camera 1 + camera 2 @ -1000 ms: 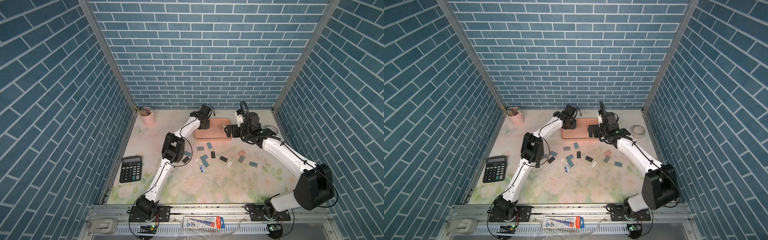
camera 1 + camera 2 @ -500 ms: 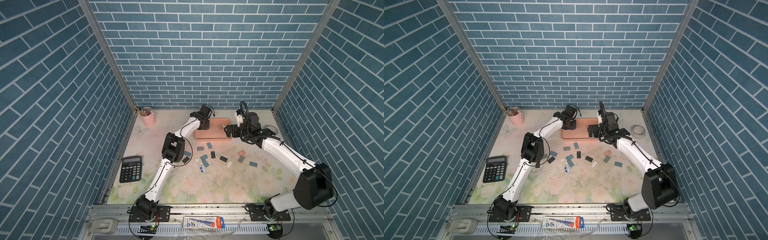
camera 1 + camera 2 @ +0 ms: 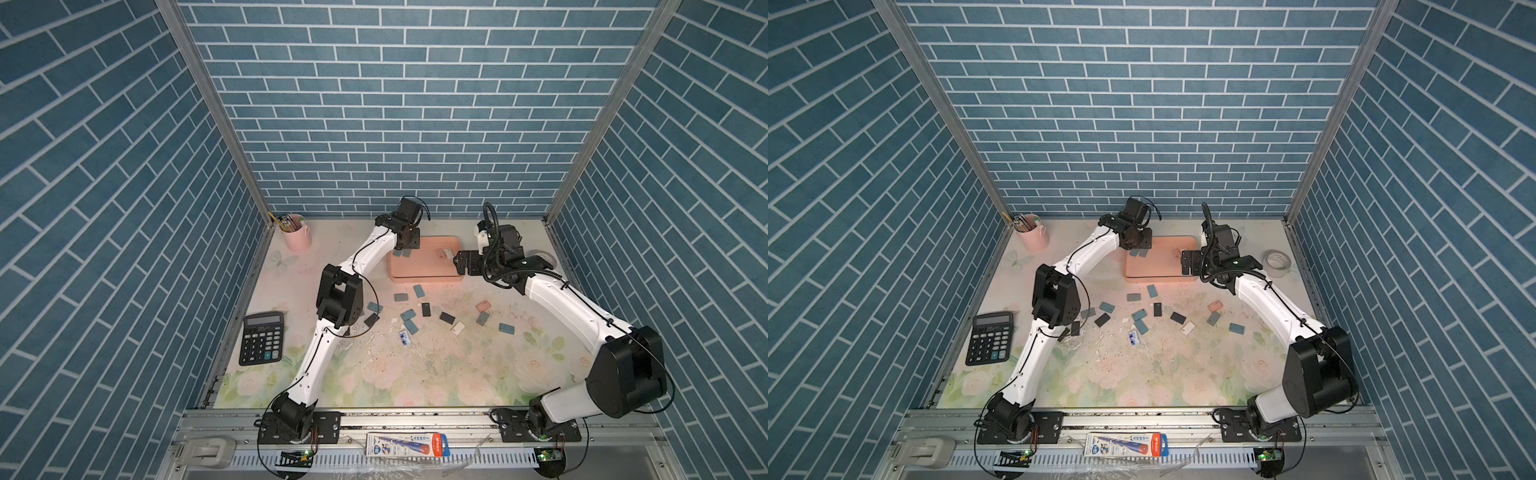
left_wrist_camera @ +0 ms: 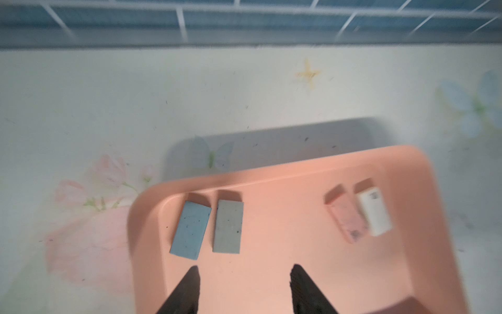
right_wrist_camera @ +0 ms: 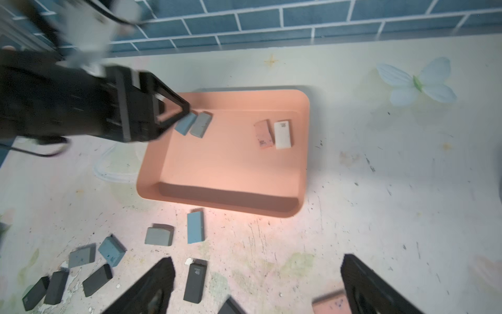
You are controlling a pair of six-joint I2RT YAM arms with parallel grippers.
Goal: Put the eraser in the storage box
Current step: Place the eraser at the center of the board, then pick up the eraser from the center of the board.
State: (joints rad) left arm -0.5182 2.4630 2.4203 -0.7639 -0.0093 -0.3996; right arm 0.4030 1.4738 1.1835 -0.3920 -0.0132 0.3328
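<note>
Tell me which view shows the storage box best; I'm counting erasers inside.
The right wrist view: nearly the whole storage box shows, four erasers inside. The left wrist view cuts part off; in both top views it is small, partly behind the arms.

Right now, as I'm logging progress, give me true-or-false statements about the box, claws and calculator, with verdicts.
1. The storage box holds four erasers. True.
2. The left claw grips the blue eraser. False: its jaws stand apart and empty; the eraser lies in the box.
3. The right claw is open. True.
4. The calculator lies in the box. False: it lies on the table.
5. Outside the box, loose erasers lie on the table. True.
</note>
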